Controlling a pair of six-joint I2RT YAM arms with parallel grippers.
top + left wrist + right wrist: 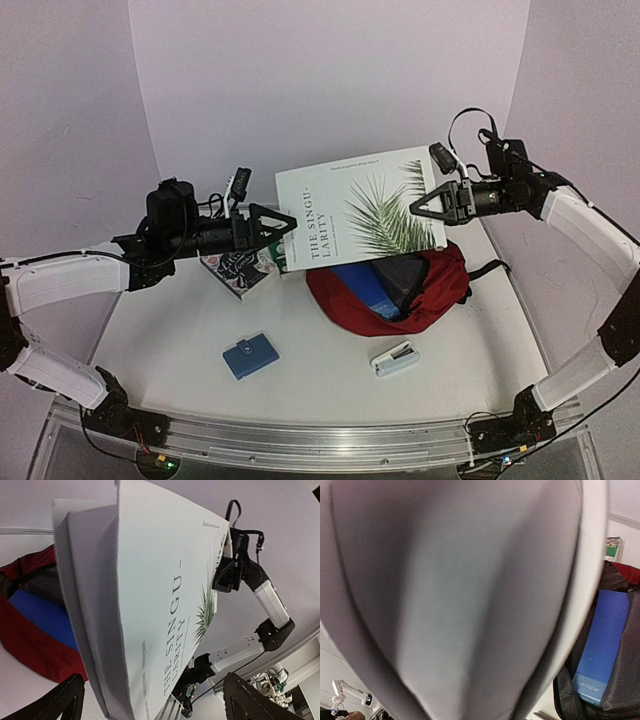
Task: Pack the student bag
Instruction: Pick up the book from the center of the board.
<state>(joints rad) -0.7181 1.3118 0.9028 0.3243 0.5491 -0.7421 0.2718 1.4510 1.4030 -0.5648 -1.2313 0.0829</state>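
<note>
Left jaws wide, red student bag (446, 286) unzipped (blue file (360, 286) inside)

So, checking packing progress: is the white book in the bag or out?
Out. The book hangs in the air above the open bag, the right gripper shut on its edge; the left gripper is open.

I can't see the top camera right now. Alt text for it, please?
The right gripper holds a white palm-leaf book in the air above the open student bag, and the open left gripper sits at its opposite edge. A blue wallet and a small white item lie on the table nearer the arm bases.
</note>
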